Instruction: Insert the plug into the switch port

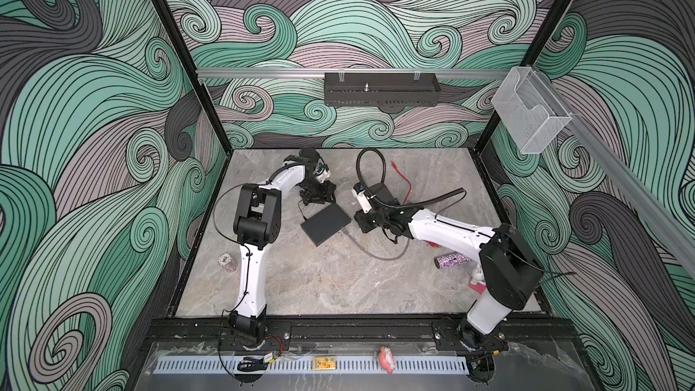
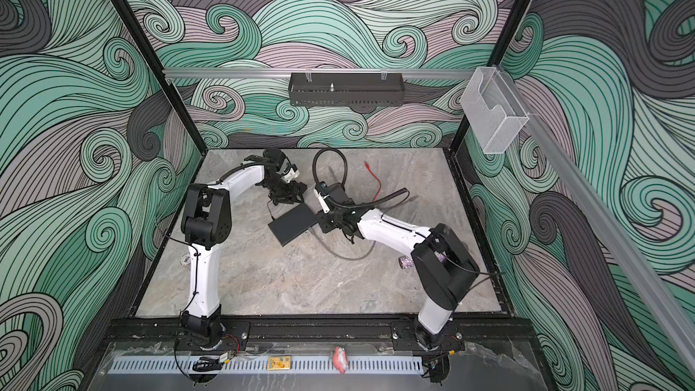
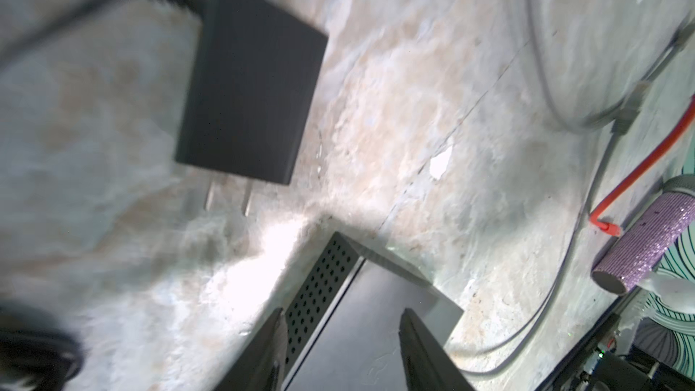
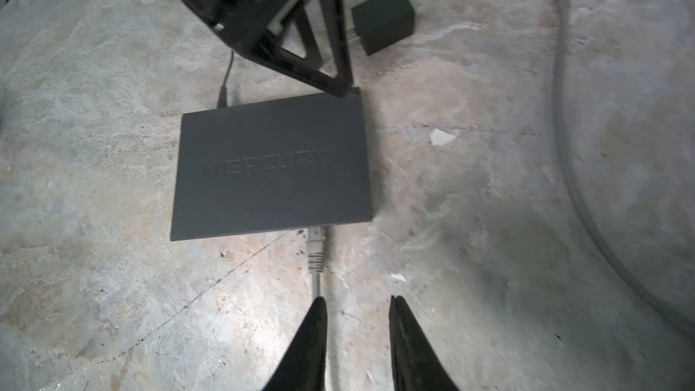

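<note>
While plug point(image 4: 315, 244) meets switch point(image 4: 270, 167), right pincer point(image 4: 357, 304) gapes (empty).

Matte-black switch point(image 4: 270, 167), grey plug point(image 4: 315, 248)

Both arms reach inward, bent at the elbow. The left claw point(image 3: 340, 336) stands half-spread; the right claw point(image 4: 357, 317) has parted fingers, empty between.

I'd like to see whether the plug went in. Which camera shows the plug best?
The right wrist view: the grey plug meets the switch edge, close and unblocked. In both top views it's tiny; the left wrist view doesn't show it.
</note>
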{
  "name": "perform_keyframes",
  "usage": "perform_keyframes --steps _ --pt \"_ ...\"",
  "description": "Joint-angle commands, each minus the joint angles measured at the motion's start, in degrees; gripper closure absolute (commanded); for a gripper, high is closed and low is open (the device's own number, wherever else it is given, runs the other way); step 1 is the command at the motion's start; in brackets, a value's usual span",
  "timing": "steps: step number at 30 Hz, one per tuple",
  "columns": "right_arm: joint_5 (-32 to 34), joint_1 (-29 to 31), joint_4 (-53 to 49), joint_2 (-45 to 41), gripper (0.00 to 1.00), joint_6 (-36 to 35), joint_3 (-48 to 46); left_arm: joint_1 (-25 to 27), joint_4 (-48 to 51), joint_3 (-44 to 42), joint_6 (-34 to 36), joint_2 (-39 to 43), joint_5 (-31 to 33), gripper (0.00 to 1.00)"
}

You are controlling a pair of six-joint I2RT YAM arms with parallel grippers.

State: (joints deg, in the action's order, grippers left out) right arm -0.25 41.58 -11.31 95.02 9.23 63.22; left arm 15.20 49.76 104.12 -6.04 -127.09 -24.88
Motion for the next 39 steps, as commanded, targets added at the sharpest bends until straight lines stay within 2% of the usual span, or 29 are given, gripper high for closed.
perform_keyframes --steps 1,6,11,15,19,30,39 --pt "-0.44 -2.33 -2.77 -3.51 0.68 0.98 -1.67 -0.33 3.68 3.02 0.12 1.19 1.39 0.47" --pt "0.58 -7.86 -4.77 -6.17 0.68 0.95 -3.28 -0.33 4.19 4.39 -0.5 3.89 1.46 0.46" --pt "2.72 -14.55 -5.98 -6.74 0.67 3.78 -2.24 -0.27 2.02 1.27 -2.05 7.18 -0.61 0.46" --pt "3.37 -19.93 -5.52 -3.87 0.65 5.21 -0.49 -0.26 -2.64 -4.34 -4.43 10.57 -3.55 0.45" --pt "0.34 -24.26 -3.94 0.93 0.63 6.7 2.57 -0.07 -5.5 -8.67 -5.64 12.75 -5.17 0.45" --pt "-4.85 -30.45 -0.63 13.08 0.59 11.32 10.06 0.19 -8.18 -14.51 -4.77 16.46 -5.29 0.45" --pt "-10.08 -31.39 -0.88 19.99 0.61 13.84 16.32 0.34 -9.06 -15.96 -3.94 17.14 -5.87 0.45"
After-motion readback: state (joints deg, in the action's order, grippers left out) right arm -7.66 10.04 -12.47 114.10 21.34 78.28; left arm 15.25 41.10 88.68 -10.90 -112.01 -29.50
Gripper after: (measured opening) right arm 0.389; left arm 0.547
